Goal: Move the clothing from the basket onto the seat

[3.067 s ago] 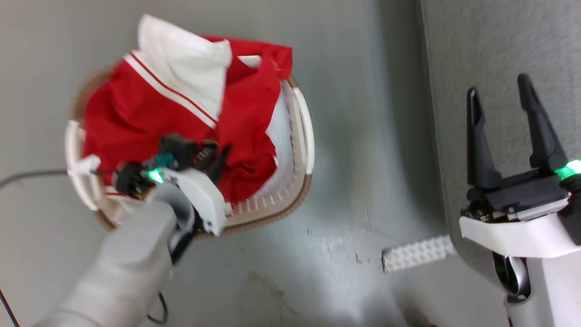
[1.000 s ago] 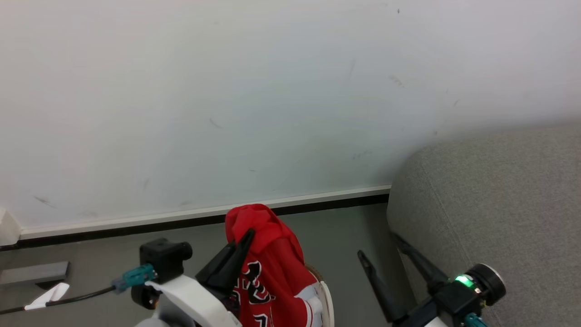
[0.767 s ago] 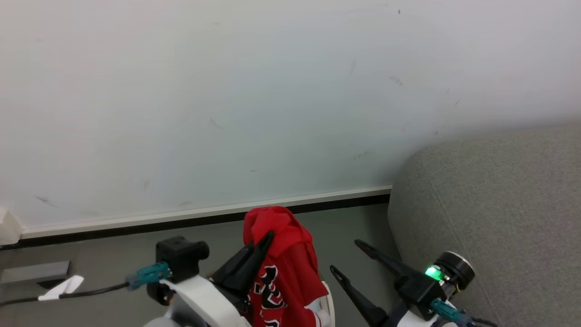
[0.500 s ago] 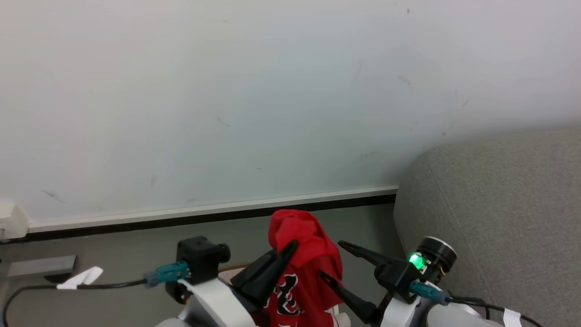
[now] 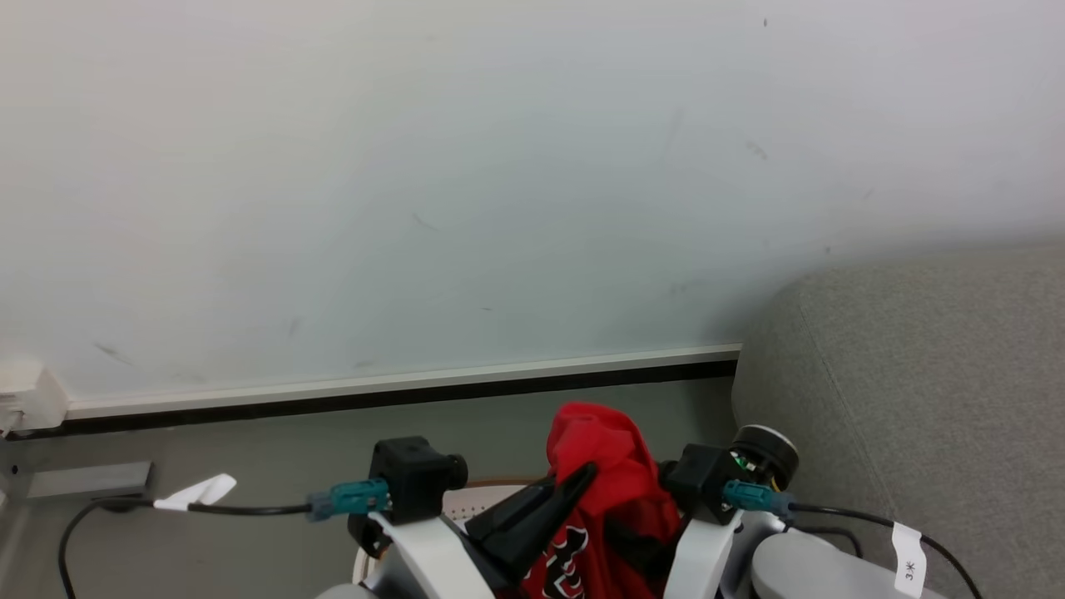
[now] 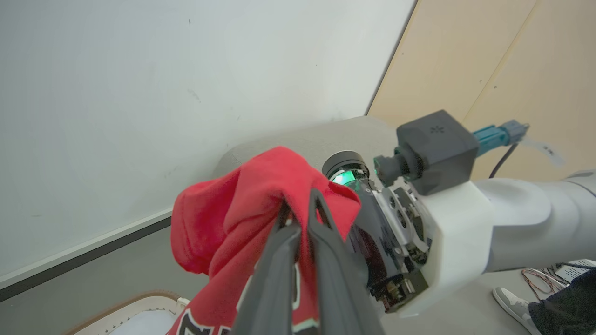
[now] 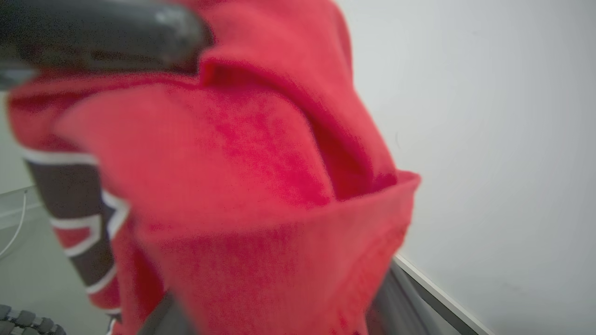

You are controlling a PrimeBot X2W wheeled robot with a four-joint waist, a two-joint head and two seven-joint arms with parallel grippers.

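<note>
Now | left claw (image 6: 300,204) clenched on clothing (image 6: 209,223) | right claw (image 7: 274,307) spread wide, straddling same clothing

The left gripper (image 6: 300,202) pinches its two dark fingers together on a fold of the red clothing (image 6: 219,223), above the basket (image 6: 139,304), with the right arm (image 6: 512,218) just beside and the grey seat (image 6: 298,139) behind.
</note>
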